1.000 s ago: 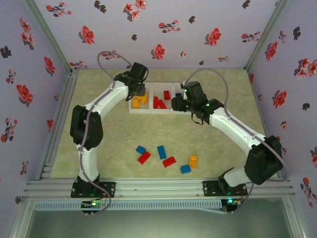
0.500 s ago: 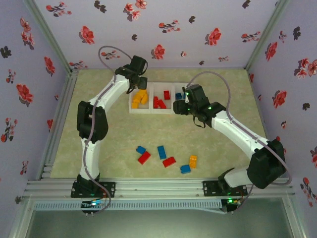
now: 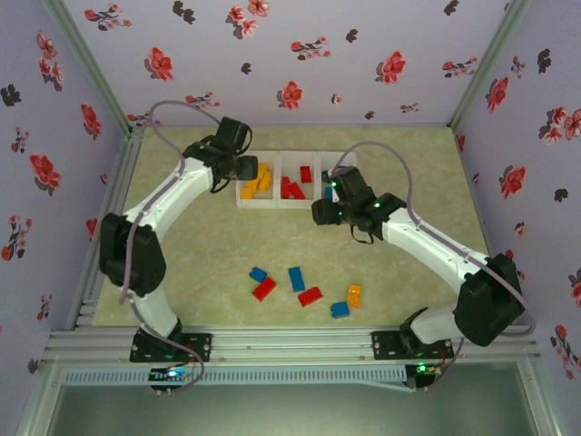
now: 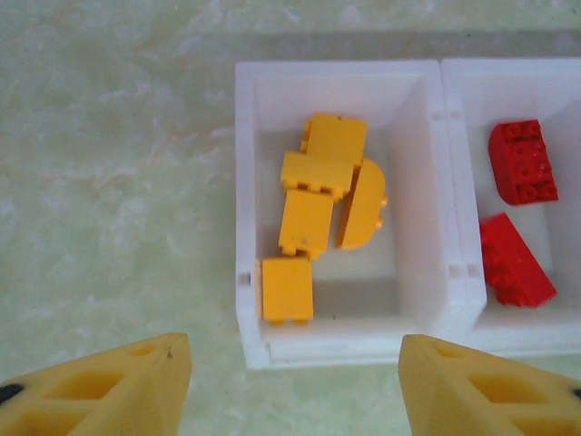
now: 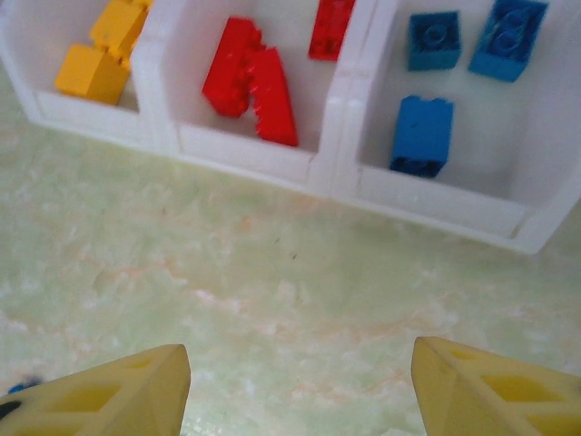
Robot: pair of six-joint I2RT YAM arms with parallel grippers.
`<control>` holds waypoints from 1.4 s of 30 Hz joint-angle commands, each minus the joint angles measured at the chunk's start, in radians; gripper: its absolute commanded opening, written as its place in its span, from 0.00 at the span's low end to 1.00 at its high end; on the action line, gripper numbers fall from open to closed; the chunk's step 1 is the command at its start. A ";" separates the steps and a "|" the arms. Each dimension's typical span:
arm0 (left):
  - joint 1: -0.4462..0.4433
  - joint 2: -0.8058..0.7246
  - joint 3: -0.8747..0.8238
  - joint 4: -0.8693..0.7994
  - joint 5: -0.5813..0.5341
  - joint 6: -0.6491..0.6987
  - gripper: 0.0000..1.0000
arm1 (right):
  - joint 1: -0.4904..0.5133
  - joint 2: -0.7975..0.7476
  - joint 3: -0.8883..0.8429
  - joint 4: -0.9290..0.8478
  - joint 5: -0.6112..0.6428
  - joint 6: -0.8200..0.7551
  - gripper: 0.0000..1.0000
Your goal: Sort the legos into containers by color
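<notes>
The three joined white containers (image 3: 277, 202) stand at the back of the table. In the left wrist view the left bin (image 4: 246, 218) holds several orange-yellow legos (image 4: 315, 195), and the middle bin holds red legos (image 4: 518, 163). In the right wrist view the right bin (image 5: 436, 207) holds three blue legos (image 5: 421, 134). Six loose legos lie near the front: blue (image 3: 258, 273), red (image 3: 264, 289), blue (image 3: 296, 278), red (image 3: 310, 296), blue (image 3: 339, 310) and orange (image 3: 354, 294). My left gripper (image 4: 292, 363) is open and empty, just in front of the orange bin. My right gripper (image 5: 301, 363) is open and empty over bare table, in front of the bins.
The table has a green marbled mat (image 3: 209, 245). Floral-patterned walls (image 3: 54, 136) close it in at the back and on both sides. A metal rail (image 3: 290, 341) runs along the near edge between the arm bases.
The left arm has shifted slightly left and up near the orange bin. The right gripper has pulled back from the blue bin toward the table's middle.
</notes>
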 commanded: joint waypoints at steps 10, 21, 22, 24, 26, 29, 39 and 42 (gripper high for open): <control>-0.092 -0.322 -0.407 0.084 0.031 -0.101 0.62 | 0.210 0.028 -0.136 0.060 0.049 0.219 0.65; -0.101 -0.444 -0.504 0.032 0.003 -0.115 0.62 | 0.355 0.091 -0.190 0.089 0.025 0.314 0.64; -0.101 -0.438 -0.495 0.024 0.002 -0.114 0.62 | 0.363 0.098 -0.189 0.094 0.023 0.318 0.64; -0.102 -0.429 -0.483 0.015 0.002 -0.114 0.62 | 0.384 0.112 -0.191 0.108 0.024 0.332 0.63; -0.102 -0.426 -0.477 0.010 0.002 -0.115 0.62 | 0.400 0.124 -0.190 0.113 0.031 0.343 0.63; -0.104 -0.423 -0.467 0.002 0.002 -0.113 0.62 | 0.419 0.144 -0.187 0.111 0.046 0.352 0.62; -0.105 -0.421 -0.452 -0.028 0.002 -0.113 0.62 | 0.449 0.207 -0.184 0.112 0.071 0.386 0.57; -0.107 -0.425 -0.450 -0.031 0.002 -0.108 0.62 | 0.456 0.224 -0.182 0.117 0.072 0.391 0.56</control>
